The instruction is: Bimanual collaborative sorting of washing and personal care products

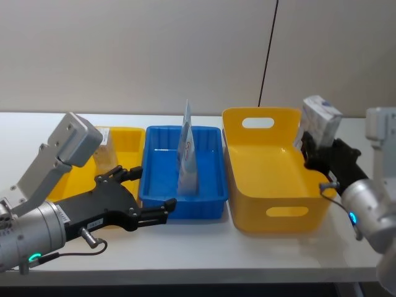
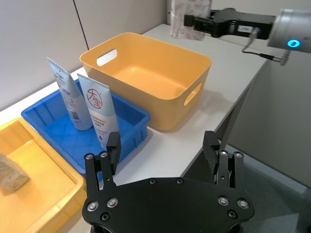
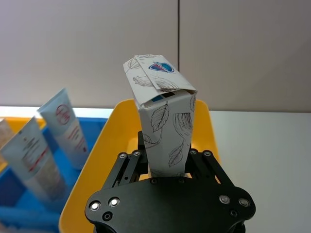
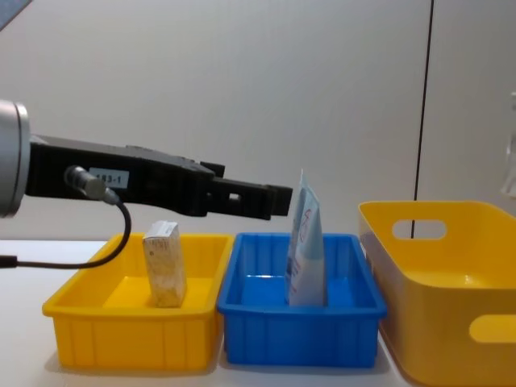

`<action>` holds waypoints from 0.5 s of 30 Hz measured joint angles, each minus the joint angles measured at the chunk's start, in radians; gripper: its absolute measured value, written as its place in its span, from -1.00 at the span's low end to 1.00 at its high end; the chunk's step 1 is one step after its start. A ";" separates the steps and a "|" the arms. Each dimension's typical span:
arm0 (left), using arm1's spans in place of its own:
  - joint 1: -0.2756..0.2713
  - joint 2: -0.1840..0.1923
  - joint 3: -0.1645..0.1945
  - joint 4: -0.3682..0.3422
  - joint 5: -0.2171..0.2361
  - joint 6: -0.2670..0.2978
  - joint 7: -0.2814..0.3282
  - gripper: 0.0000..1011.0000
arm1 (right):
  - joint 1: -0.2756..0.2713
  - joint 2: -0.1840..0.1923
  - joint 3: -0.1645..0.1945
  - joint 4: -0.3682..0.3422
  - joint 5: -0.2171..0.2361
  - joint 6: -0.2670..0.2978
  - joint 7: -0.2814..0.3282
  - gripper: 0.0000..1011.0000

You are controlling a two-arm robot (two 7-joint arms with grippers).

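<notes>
At frame right, the right gripper (image 1: 317,151) has its fingers clamped on the leaf carton (image 1: 320,117), upright by the yellow bin (image 1: 272,213); the left gripper (image 1: 145,189), lower left, has its fingers apart.

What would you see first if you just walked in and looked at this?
The right gripper catches the eye first: it holds a leaf-printed grey carton upright, up by the right rim of the big yellow bin. Next come the two pale blue tubes standing in the blue tray in the middle, with the open left gripper hovering near its front left corner.
</notes>
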 joint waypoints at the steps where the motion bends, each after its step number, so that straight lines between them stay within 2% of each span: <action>1: 0.002 0.000 -0.001 -0.002 0.000 0.001 0.002 0.98 | 0.010 -0.006 -0.003 0.008 -0.006 0.007 -0.010 -0.34; 7: 0.007 0.000 -0.003 -0.005 -0.001 0.002 0.009 0.98 | 0.081 -0.041 -0.028 0.060 -0.040 0.044 -0.046 -0.34; 15: 0.011 0.001 -0.004 -0.008 -0.002 0.003 0.015 0.98 | 0.158 -0.055 -0.074 0.116 -0.084 0.098 -0.049 -0.34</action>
